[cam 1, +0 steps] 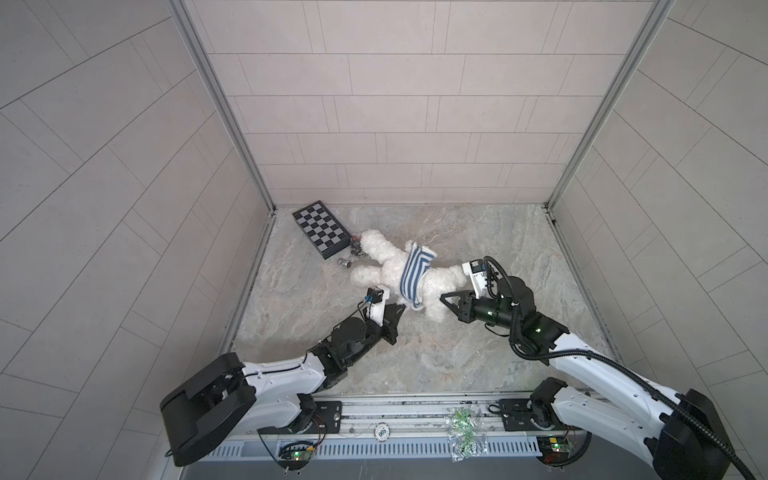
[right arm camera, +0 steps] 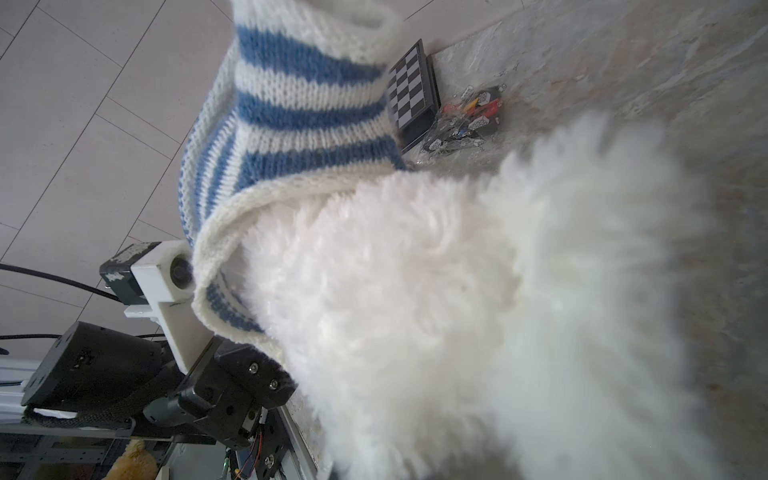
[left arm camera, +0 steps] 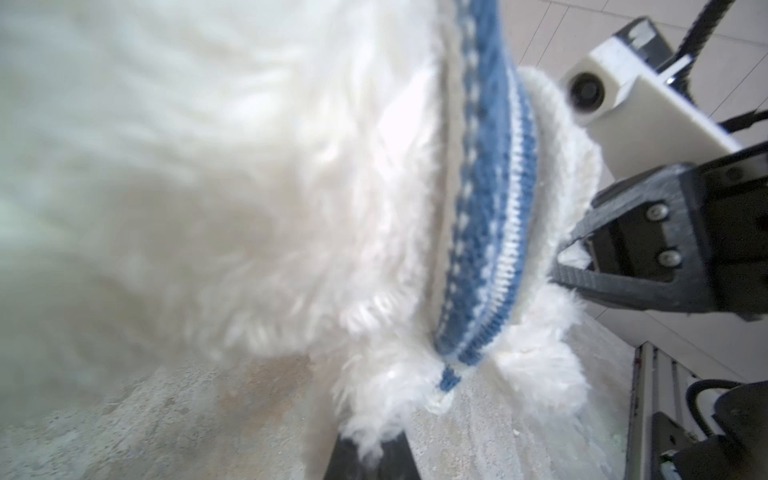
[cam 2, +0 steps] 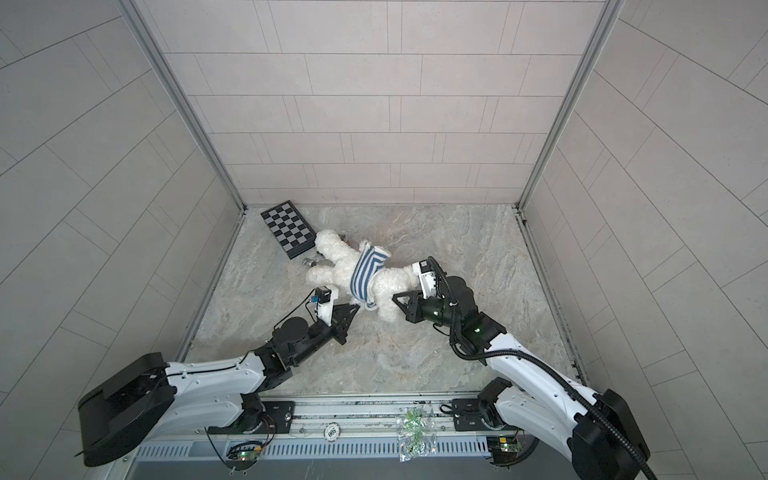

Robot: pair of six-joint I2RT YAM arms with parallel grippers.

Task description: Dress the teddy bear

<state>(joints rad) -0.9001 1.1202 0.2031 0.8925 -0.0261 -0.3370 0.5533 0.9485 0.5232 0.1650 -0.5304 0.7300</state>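
The teddy bear (cam 1: pixel 376 249) (cam 2: pixel 332 249) lies across the middle of the marble table, fluffy and white. A blue-and-white striped knit shirt (cam 1: pixel 415 270) (cam 2: pixel 368 274) is bunched around its middle. My left gripper (cam 1: pixel 402 307) (cam 2: pixel 356 306) sits at the shirt's near hem. In the left wrist view it (left arm camera: pixel 370 453) is shut on a tuft of the bear's fur (left arm camera: pixel 374 415), beside the shirt's edge (left arm camera: pixel 490 208). My right gripper (cam 1: pixel 444 296) (cam 2: pixel 395 297) is shut against the bear's near right part. Fur (right arm camera: pixel 457 311) hides its fingertips in the right wrist view.
A folded chessboard (cam 1: pixel 320 228) (cam 2: pixel 288 226) lies at the back left, with small pieces in a clear plastic bag between it and the bear. A clear bag of green bits (cam 1: pixel 463 432) and a round chip (cam 1: pixel 381 432) rest on the front rail. Tiled walls enclose three sides.
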